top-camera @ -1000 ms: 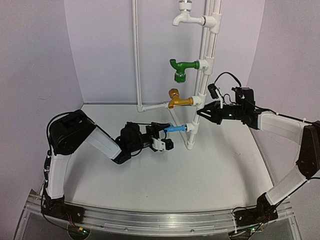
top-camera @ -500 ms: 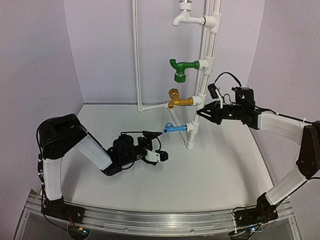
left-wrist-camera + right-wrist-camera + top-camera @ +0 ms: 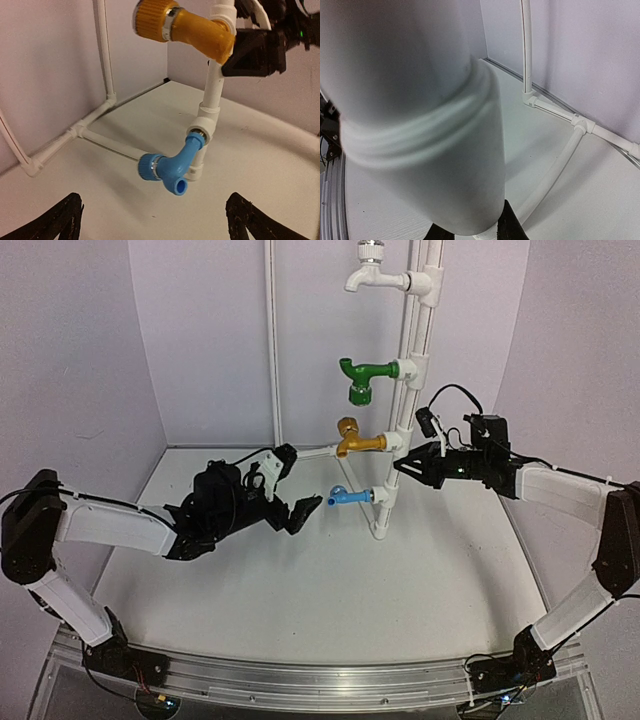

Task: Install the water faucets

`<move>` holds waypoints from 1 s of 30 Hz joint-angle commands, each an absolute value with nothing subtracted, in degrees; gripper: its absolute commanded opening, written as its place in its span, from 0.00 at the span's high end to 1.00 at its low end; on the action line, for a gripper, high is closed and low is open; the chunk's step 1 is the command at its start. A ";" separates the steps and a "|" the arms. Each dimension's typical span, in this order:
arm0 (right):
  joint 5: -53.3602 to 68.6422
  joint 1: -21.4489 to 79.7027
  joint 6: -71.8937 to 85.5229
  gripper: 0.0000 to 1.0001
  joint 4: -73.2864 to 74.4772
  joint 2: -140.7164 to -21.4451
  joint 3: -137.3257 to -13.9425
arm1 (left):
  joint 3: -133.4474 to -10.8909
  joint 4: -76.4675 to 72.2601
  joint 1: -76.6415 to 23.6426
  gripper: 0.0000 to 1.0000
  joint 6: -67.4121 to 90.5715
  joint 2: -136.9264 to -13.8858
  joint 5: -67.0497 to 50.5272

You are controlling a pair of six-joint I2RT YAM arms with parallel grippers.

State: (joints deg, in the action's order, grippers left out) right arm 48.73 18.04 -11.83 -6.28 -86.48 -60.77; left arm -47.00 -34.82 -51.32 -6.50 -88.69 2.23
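Main worry imo: if the blue faucet point(image 3: 345, 497) is loosely seated, a bump from the left gripper point(image 3: 291, 488), jaws wide and empty at its 9 o'clock, could twist it out. The white pipe point(image 3: 410, 335) could also wobble if the right gripper point(image 3: 402, 466), clamped on it from 3 o'clock, lets go. Faucet's tiny, sky-blue with a silvery ring, sticking out at 9 o'clock from the pipe's lowest fitting point(image 3: 384, 497).

Bare table point(image 3: 330, 590) lies between the left gripper point(image 3: 295, 486), jaws spread wide, and the small blue tap point(image 3: 345, 497), while the gold tap point(image 3: 358, 440) overhangs it and the right gripper point(image 3: 400, 466) grips the white pipe point(image 3: 214, 87) behind.
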 commanded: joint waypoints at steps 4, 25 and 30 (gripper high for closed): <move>48.72 18.36 -7.13 1.00 -1.76 -87.41 -61.96 | -46.15 -37.89 -44.59 0.00 42.95 -91.96 -21.28; 48.60 18.37 -7.38 1.00 -1.71 -86.80 -61.52 | -53.65 -63.52 -42.89 0.00 84.41 -112.80 -30.17; 48.69 18.37 -7.42 1.00 -1.76 -87.27 -61.68 | -57.31 -65.58 -42.87 0.01 86.68 -116.27 -31.37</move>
